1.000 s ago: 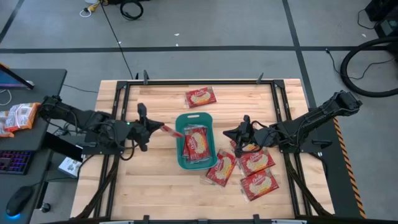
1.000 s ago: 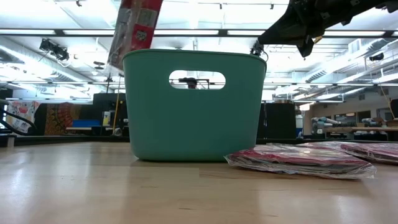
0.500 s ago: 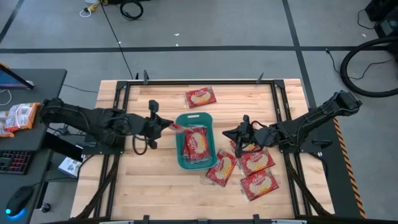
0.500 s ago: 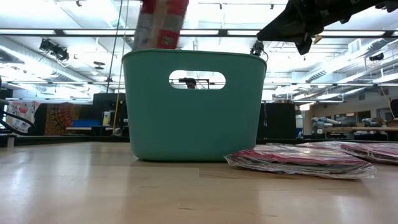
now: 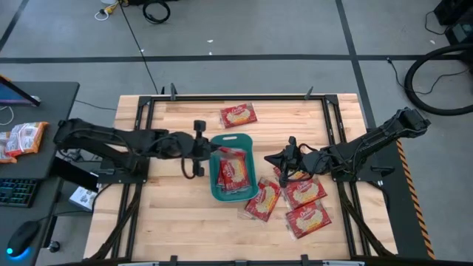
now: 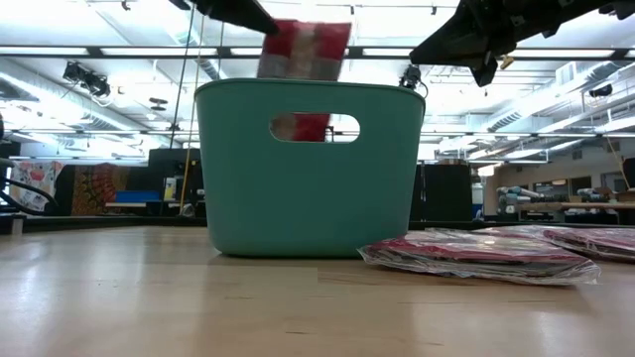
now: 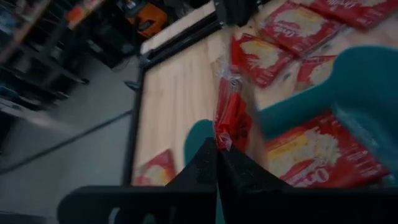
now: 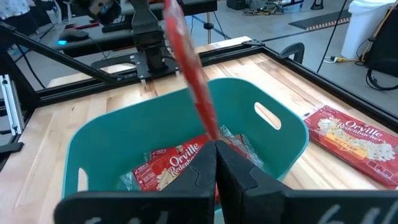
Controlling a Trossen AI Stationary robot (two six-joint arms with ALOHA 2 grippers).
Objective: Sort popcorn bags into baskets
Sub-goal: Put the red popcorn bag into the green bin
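So right now I've got the left end effector (image 5: 205, 150) sitting at the left rim of the teal plastic rectangular bin (image 5: 250, 142), fingers pinched tight on one flat glossy red popcorn packet (image 5: 224, 152) that hangs edge-on over the bin's opening. From the low view that held packet (image 6: 302, 61) sticks up above the rim and a bit of red shows through the handle slot. More red packets with cream-yellow oval labels (image 5: 235, 171) are already lying inside the bin. On the wooden bench (image 5: 177, 214) there's one loose packet (image 5: 238, 115) beyond the bin's far end, and a cluster of loose packets (image 5: 299, 205) spread out to the right of the bin, a couple of them just beside its wall. The right end effector (image 5: 284, 165) hovers above that cluster near the bin's right side, fingers together with nothing between them.
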